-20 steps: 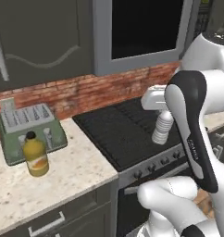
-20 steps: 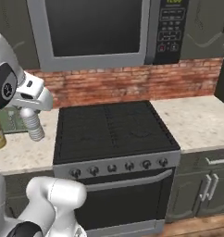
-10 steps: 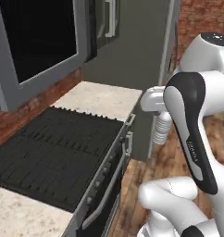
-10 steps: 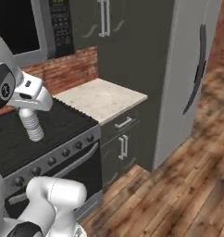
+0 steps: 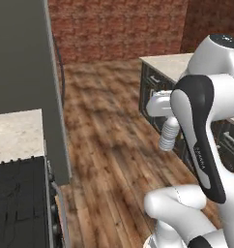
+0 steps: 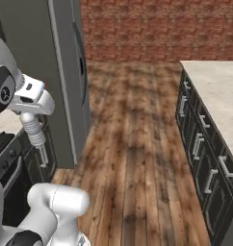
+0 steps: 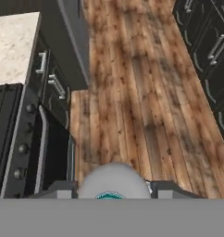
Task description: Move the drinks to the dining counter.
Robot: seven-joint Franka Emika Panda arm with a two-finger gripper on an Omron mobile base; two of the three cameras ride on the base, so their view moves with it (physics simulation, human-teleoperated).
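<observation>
While gripped, grey bottle (image 7: pixel 113 183) sits btwn tool (image 7: pixel 115 189) fingers.

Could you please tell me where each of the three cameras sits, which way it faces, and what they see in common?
Left base view: behind the arm's left, facing forward over the wood floor toward the brick wall; the white arm fills its right.
Right base view: behind the arm's right, same direction; arm at left, dining counter at right.
Hand view: on the hand, looking down at floor and stove; gripper around a grey bottle.
Shared: all three show the floor; both base views show the brick wall.
</observation>
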